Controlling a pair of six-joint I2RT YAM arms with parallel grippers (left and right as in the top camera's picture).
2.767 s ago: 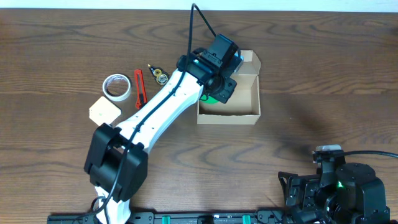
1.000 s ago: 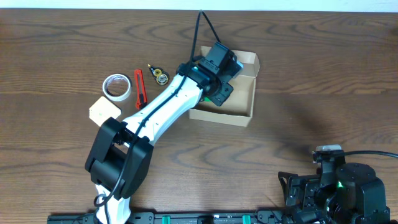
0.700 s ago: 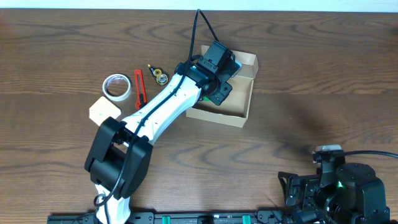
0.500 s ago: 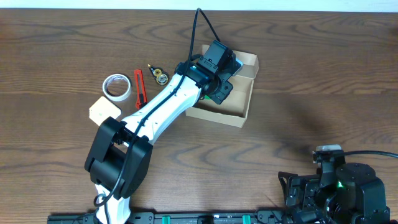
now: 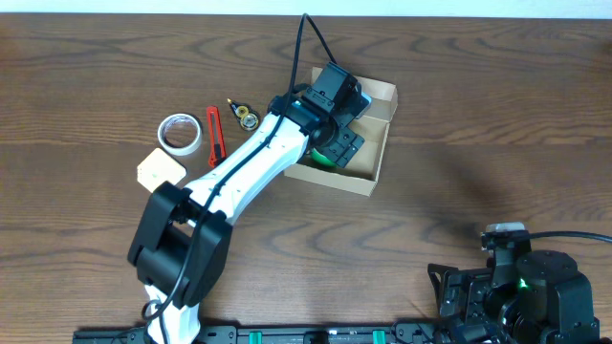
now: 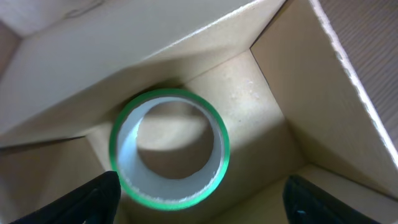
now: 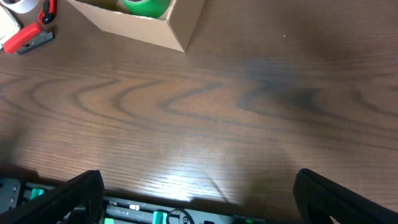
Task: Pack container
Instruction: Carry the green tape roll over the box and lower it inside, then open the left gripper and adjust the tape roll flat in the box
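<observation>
The container is a tan cardboard box at the table's middle back, its flap lid folded open at the far side. My left gripper reaches down inside it and stands open. In the left wrist view a green tape roll lies flat on the container's floor, between and just ahead of the spread dark fingers, and neither finger touches it. My right gripper is open over bare table near the front right edge, with nothing in it. The container and green roll show at that view's top.
Left of the container lie a white tape roll, a red box cutter, a small yellow-and-black item and a pale yellow square block. The right arm's base sits at the front right.
My left gripper has gone from shut to open inside the container, letting the green tape roll go onto the floor. The container turned slightly under the arm. The right arm has not moved.
</observation>
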